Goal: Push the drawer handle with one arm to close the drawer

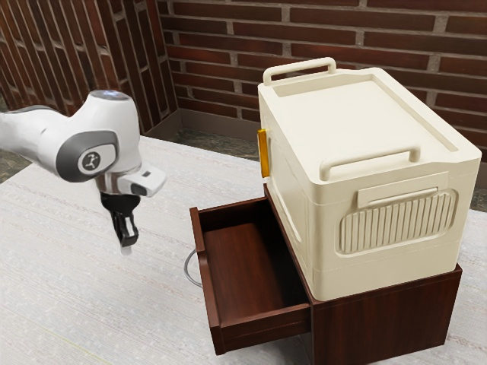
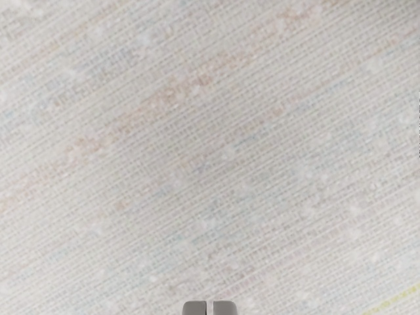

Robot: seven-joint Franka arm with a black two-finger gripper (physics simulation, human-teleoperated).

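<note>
Exterior view shows the closed pincer (image 1: 126, 247) and open drawer (image 1: 242, 266); wrist view, streaked tabletop (image 2: 210, 157).

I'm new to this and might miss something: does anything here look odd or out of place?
The drawer hangs open, its inside bare. Nothing looks spilled or damaged; the cream box sits upright on the cabinet.

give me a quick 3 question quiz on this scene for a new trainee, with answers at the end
1. True or false: the drawer is fully closed.
2. What sits on the dark cabinet? a) a kettle b) a cream box c) a stack of plates
3. Fill in: the claw hangs to the exterior view's ____ of the handle.

Key: 1 false; 2 b; 3 left
</note>
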